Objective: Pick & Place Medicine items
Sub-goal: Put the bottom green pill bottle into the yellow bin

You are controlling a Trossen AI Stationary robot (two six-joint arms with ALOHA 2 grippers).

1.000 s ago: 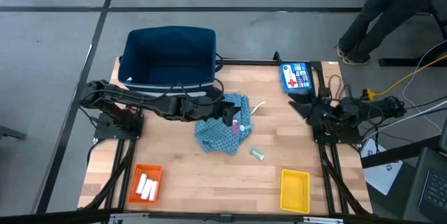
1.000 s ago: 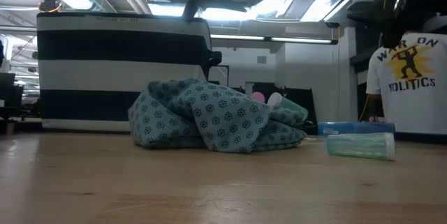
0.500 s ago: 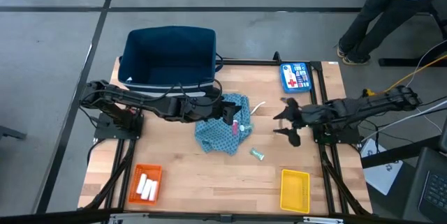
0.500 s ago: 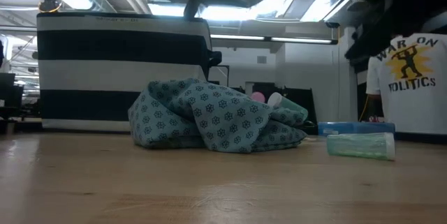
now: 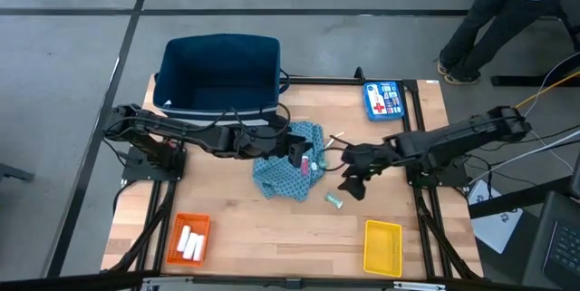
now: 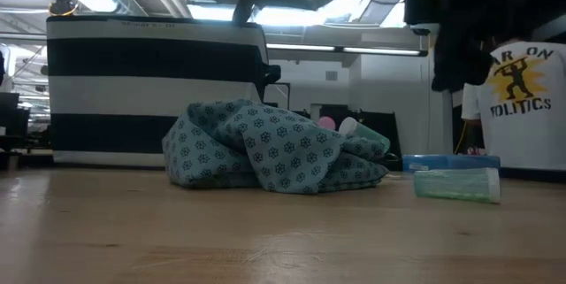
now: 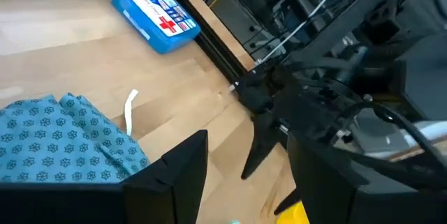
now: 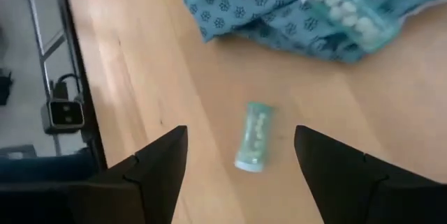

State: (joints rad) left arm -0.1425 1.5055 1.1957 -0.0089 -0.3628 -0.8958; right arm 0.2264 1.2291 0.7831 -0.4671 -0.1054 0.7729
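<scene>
**benchwatcher:** So where's there room on that table [image 5: 227, 227]? Looks like the whole front strip of bare wood is free between the orange tray [image 5: 188, 238] at the front left corner and the yellow tray [image 5: 382, 247] at front right. The back is crowded: big dark blue bin [image 5: 220, 75] at the back left edge, blue first-aid box [image 5: 383, 99] near the back right edge.

**armchair_ops:** Yeah, and the middle is taken by the teal cloth [image 5: 288, 173]. The left gripper [image 5: 299, 151] sits right over it, fingers apart, nothing between them in its wrist view. The right gripper [image 5: 353, 180] hangs over the wood just right of the cloth, fingers spread wide, nothing pinched.

**benchwatcher:** And the pale green piece [image 8: 253, 137]?

**armchair_ops:** Lying flat on bare wood by itself, just in front of the cloth's right side, right under the right gripper. It's a short see-through greenish tube with small pale beads inside. There's also a pink-red piece [image 5: 307, 164] on the cloth, and a clear greenish capped tube of white pills [image 8: 343, 5] next to it. White stick tubes [image 5: 189, 243] lie in the orange tray.
</scene>
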